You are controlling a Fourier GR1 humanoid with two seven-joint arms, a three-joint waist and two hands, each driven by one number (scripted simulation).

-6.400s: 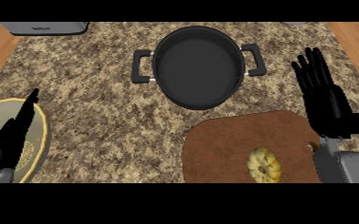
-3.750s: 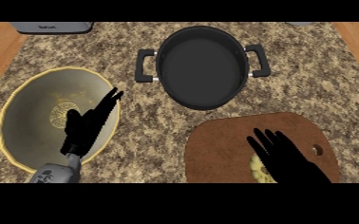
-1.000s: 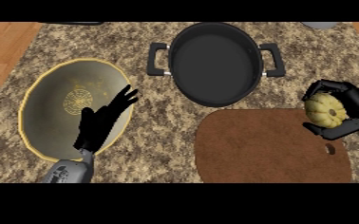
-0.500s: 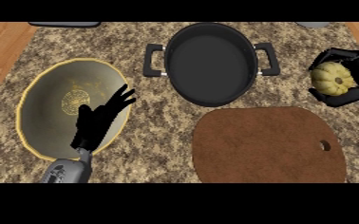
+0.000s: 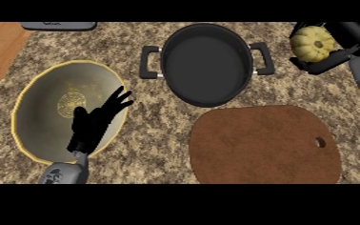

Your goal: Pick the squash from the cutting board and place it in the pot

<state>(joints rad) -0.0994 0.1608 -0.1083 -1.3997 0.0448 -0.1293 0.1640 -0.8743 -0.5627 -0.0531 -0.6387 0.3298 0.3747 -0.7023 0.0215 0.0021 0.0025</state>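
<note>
Speckled brown granite makes up the worktop (image 5: 151, 140), with a strip of orange wood (image 5: 10, 43) along its upper left edge and a flat grey object (image 5: 58, 25) cut off at the top left of the frame. Just right of centre in the upper part sits a black pot (image 5: 206, 64), empty, with one side handle (image 5: 149, 62) pointing left and the other (image 5: 261, 58) pointing right. Below it and to the right lies a brown cutting board (image 5: 264, 145), bare, with a small hole (image 5: 321, 142) near its right edge; its top edge comes close to the pot's lower rim. At the far upper right the right hand (image 5: 325, 65) curls its black fingers round a pale yellow ribbed squash (image 5: 314, 44), which is off the board, to the right of the pot's right handle and outside the pot. On the left side lies a large plate (image 5: 42, 109), grey-green with a yellow rim and a pale pattern at its centre. The left hand (image 5: 95, 124) shows over the plate's lower right part, fingers straight and spread, pointing toward the upper right, holding nothing, its grey forearm coming in from the lower edge.
</note>
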